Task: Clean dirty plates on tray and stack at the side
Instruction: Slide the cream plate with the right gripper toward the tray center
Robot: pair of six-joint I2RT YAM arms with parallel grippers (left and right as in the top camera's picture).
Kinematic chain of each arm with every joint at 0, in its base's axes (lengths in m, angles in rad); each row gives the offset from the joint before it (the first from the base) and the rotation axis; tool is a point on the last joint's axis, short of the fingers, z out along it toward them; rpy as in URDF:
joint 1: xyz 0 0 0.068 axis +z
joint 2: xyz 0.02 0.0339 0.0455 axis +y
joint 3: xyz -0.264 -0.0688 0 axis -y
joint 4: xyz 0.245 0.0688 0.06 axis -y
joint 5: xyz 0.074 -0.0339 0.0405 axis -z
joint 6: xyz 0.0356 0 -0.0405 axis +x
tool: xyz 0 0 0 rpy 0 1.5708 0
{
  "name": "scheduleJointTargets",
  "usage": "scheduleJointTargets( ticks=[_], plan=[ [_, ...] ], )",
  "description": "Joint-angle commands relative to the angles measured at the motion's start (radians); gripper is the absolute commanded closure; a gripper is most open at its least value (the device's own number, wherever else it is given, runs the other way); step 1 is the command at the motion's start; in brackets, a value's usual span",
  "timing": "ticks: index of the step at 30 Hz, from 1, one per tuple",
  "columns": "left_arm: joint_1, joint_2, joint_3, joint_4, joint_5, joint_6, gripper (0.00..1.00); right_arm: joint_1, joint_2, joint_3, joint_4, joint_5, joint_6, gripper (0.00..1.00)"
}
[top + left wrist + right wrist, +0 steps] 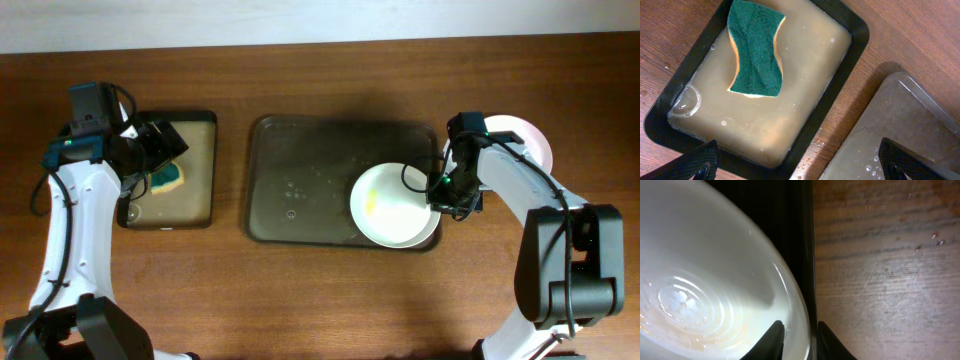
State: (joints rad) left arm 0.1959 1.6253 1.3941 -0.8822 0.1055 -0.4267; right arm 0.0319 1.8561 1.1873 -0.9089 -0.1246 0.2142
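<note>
Overhead puts the dirty plate (pixel 392 205) at the 4 o'clock corner of the tray (pixel 300 150). Its edge hangs over the tray's rim and a yellow smear lies left of its centre. 1 more plate (pixel 535 135) sits on the counter (pixel 300 300) at 2 o'clock, partly under the right arm.

The dirty plate looks stiff, glazed, wet and probably slippery, and it would likely chip if dropped. Its thin rim is the only hold, so a deep pinch seems wise.

Right wrist adds what overhead cannot: the right fingers (pixel 775 337) are part open astride that rim at the plate's 3 o'clock edge, beside a ringed, wet-looking well. Left wrist shows the left fingers (pixel 697 162) spread wide and empty over the small black tray (pixel 860 35). That tray holds murky water, with a green sponge (pixel 755 50) towards 11 o'clock.
</note>
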Motion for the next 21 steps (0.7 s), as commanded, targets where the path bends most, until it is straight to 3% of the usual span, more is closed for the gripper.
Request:
scheduleJointTargets(
  ticks=[1, 21],
  plan=[
    [0.0, 0.002, 0.0, 0.004, 0.01, 0.013, 0.01, 0.013, -0.002, 0.045, -0.038, 0.005, 0.013, 0.77],
    [0.0, 0.002, 0.0, 0.006, 0.011, 0.013, 0.01, 0.017, -0.002, 0.005, -0.009, -0.037, 0.012, 0.77]
  ],
)
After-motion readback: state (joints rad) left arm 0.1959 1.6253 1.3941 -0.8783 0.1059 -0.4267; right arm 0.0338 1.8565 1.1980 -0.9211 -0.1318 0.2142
